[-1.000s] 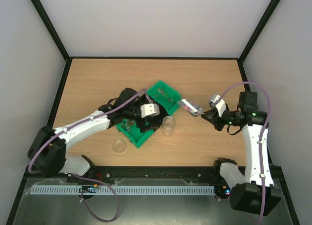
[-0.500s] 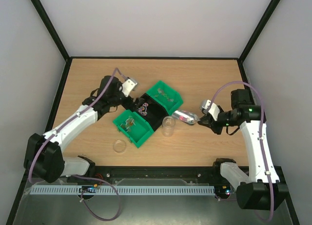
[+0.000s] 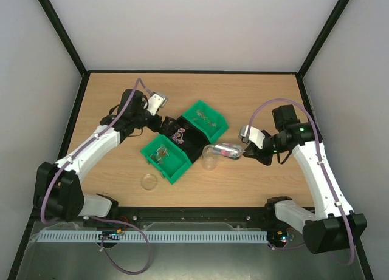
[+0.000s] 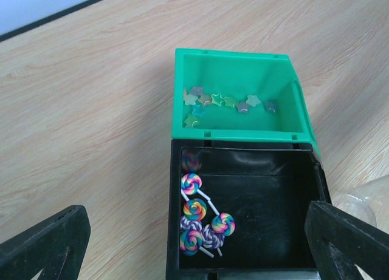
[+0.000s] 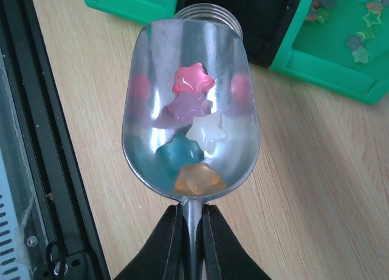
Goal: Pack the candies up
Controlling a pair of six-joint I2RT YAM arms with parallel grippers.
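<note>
My right gripper (image 5: 191, 231) is shut on the handle of a metal scoop (image 5: 189, 110). The bowl holds several star-shaped candies (image 5: 193, 79) in pink, purple, white, teal and orange. The scoop's front lip is over the mouth of a clear jar (image 5: 206, 13). From above, the scoop (image 3: 225, 149) reaches left from the right gripper (image 3: 248, 147) to the jar (image 3: 210, 157). More star candies (image 4: 231, 102) lie in the far green bin (image 4: 237, 61). My left gripper (image 4: 194, 256) is open and empty above the black bin (image 4: 267, 231).
The black bin holds several swirl lollipops (image 4: 200, 219). A second green bin (image 3: 165, 160) sits nearer, with small items inside. A clear round lid (image 3: 149, 181) lies on the table near the front. A black rail (image 5: 36, 140) borders the table's near edge.
My left arm has pulled back from over the bins to the back left. My right arm has carried the loaded scoop leftward until its lip is over the jar.
</note>
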